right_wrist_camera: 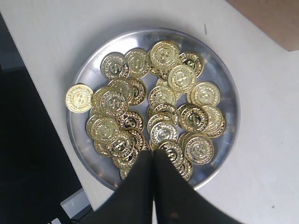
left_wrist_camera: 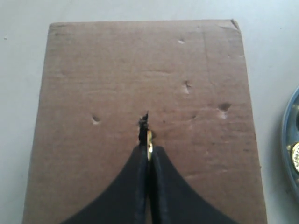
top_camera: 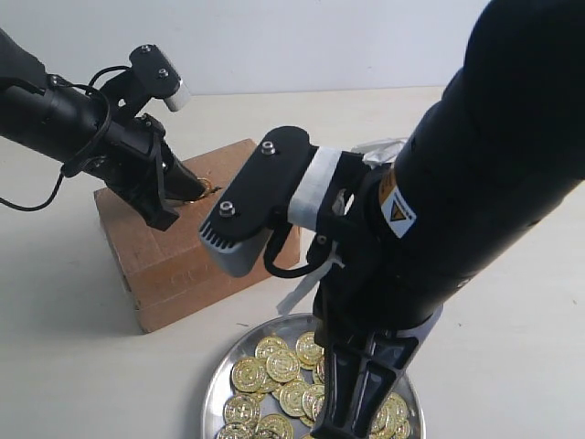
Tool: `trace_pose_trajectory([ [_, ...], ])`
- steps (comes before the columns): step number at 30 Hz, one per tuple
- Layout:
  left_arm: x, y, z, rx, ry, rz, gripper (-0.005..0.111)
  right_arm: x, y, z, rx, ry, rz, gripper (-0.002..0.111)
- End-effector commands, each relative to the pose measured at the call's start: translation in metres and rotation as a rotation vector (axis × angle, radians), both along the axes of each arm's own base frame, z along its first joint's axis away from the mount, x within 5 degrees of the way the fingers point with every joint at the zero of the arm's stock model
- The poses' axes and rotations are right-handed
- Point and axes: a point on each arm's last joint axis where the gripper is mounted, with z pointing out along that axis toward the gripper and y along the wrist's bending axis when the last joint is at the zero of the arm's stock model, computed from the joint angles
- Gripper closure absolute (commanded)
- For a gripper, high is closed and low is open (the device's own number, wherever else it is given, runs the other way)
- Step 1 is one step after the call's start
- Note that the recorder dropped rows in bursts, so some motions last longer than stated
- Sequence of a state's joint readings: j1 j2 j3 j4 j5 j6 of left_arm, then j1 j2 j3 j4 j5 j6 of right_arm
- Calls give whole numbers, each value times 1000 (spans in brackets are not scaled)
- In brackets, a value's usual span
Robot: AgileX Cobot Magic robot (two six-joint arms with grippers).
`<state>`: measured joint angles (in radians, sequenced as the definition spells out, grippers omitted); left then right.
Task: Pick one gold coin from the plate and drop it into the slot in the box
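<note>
The brown cardboard box [top_camera: 183, 247] lies left of centre, and its top face [left_wrist_camera: 140, 74] fills the left wrist view. My left gripper [left_wrist_camera: 149, 148] is shut on a gold coin [left_wrist_camera: 149, 141], held edge-on with its tip at the dark slot [left_wrist_camera: 142, 126]. In the exterior view this gripper [top_camera: 203, 189] rests on the box top. The silver plate [right_wrist_camera: 224, 79] holds several gold coins [right_wrist_camera: 182, 77]. My right gripper [right_wrist_camera: 153, 153] hangs over the plate's right side, jaws pressed together with nothing visible between them. One coin [right_wrist_camera: 78, 98] sits on the plate's rim.
Small dents and holes [left_wrist_camera: 187, 86] mark the box top around the slot. The plate's edge [left_wrist_camera: 287, 140] shows beside the box in the left wrist view. The right arm's bulky black body [top_camera: 475, 183] blocks much of the exterior view, and the table edge [right_wrist_camera: 51, 140] runs close to the plate.
</note>
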<state>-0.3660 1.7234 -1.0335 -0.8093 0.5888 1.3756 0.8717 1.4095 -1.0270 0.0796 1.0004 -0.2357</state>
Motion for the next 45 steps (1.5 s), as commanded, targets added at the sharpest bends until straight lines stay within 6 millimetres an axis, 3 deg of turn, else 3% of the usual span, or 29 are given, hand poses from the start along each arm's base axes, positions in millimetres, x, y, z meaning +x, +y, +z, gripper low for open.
trace_pose_trajectory([
  [1, 0, -2, 2, -8, -2, -2, 107, 0, 0, 4, 17, -15, -2, 108],
  [10, 0, -2, 2, -11, -3, 2, 84, 0, 0, 4, 17, -15, -2, 108],
  [15, 0, -2, 3, -13, -5, 3, 82, 0, 0, 4, 17, -15, -2, 108],
  [18, -3, -1, 15, -27, -36, 3, 84, 2, 1, 5, 25, -38, 0, 108],
  [23, -17, 4, 57, -77, -144, 10, 107, 12, 7, 9, 100, -157, 7, 108],
  [29, -47, 18, 108, -106, -237, 38, 107, 29, 3, 18, 61, -389, 27, 108],
  [34, -82, 31, 145, -117, -304, 13, 107, 44, -14, 33, -12, -594, -162, 108],
  [39, -115, 43, 177, -167, -411, 9, 107, 46, -19, 40, 78, -598, -398, 108],
  [45, -138, 52, 197, -204, -500, 8, 107, 45, -18, 39, 128, -555, -460, 108],
])
